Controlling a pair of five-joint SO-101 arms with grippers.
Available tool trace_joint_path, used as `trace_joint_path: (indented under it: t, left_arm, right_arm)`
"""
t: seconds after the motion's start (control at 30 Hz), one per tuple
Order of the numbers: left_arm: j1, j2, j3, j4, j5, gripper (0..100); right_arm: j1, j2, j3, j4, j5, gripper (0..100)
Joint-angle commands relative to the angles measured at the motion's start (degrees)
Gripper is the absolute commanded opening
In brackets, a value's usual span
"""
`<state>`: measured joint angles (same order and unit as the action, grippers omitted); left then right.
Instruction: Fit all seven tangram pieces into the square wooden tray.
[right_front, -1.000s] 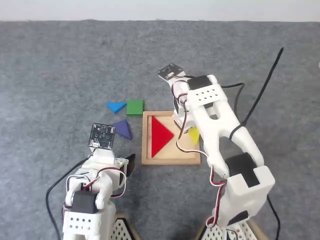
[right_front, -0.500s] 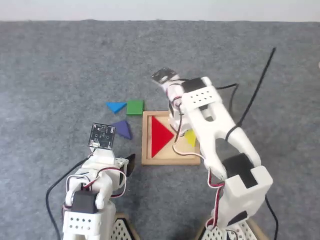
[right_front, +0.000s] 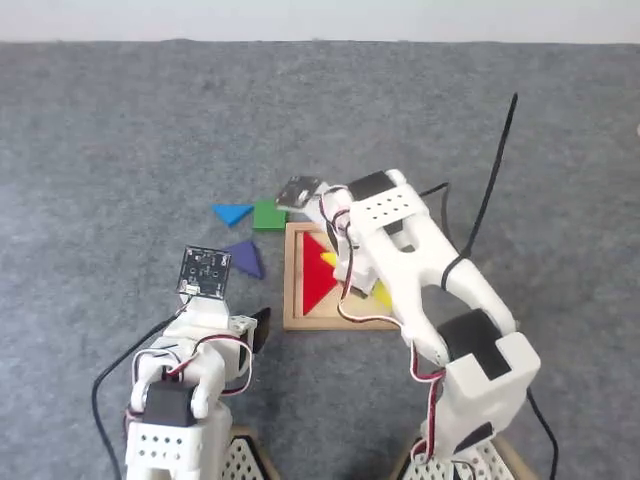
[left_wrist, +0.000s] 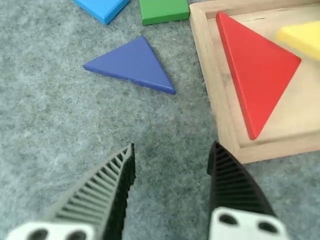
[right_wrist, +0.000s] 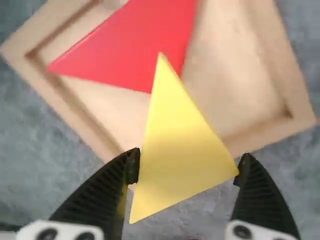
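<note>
So, the right gripper (right_wrist: 189, 159): its jaws are parted just wide enough for the yellow triangle (right_wrist: 175, 145), which is pinched by its two slanted edges near the wide end. The tip is left poking out ahead of the fingertips. That grip is probably picked so the piece can be steered point-first and twisted flat without the fingers getting in the way. Straight ahead of the jaws, the tip is seen over the edge of the red triangle (right_wrist: 135, 45), which is already laid flat in the square wooden tray (right_wrist: 240, 75). The bare wood for the yellow one is spread out under and to one side of the jaws. Whether the yellow piece is touching the wood yet can't be told; it looks like it's held a bit tilted above it. The left gripper (left_wrist: 173, 150) is parked low over the grey felt mat (left_wrist: 60, 130) with its jaws spread wide and nothing held between them, most likely kept back so the tray is left free. Just beyond one fingertip the tray's rim (left_wrist: 210, 85) is found. Ahead of the other, the indigo triangle (left_wrist: 132, 65) is lying flat. Further out, the green square (left_wrist: 162, 10) and the light blue triangle (left_wrist: 102, 6) are waiting outside the tray.
</note>
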<state>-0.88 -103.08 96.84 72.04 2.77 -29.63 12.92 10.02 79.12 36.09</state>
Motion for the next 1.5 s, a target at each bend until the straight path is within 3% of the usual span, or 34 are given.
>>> trace_joint_path:
  t: [0.0, 0.33, 0.53, 0.83, 1.27, 1.47]
  left_arm:
    - [-0.4, -1.1, -0.4, 0.3, -0.4, 24]
    - [-0.3, -1.1, -0.4, 0.3, -0.4, 24]
    - [-0.4, -1.1, -0.4, 0.3, -0.4, 24]
    - [-0.4, -1.1, -0.4, 0.3, -0.4, 24]
    - [-0.4, -1.1, -0.4, 0.3, -0.4, 24]
    - [-0.4, -1.1, -0.4, 0.3, -0.4, 24]
  right_arm:
    - [-0.7, -4.4, -0.3, -0.5, 5.5, 23.1]
    - [-5.8, -3.9, 5.0, -5.1, 18.0, 23.1]
    - [-6.2, -3.9, 9.2, -9.5, 18.4, 23.1]
    - [-7.6, -5.8, 11.9, -7.3, 23.1, 23.0]
    - [-8.7, -12.6, 14.1, -3.8, 22.9, 23.7]
    - [-8.7, -12.9, 14.2, -3.6, 22.9, 35.5]
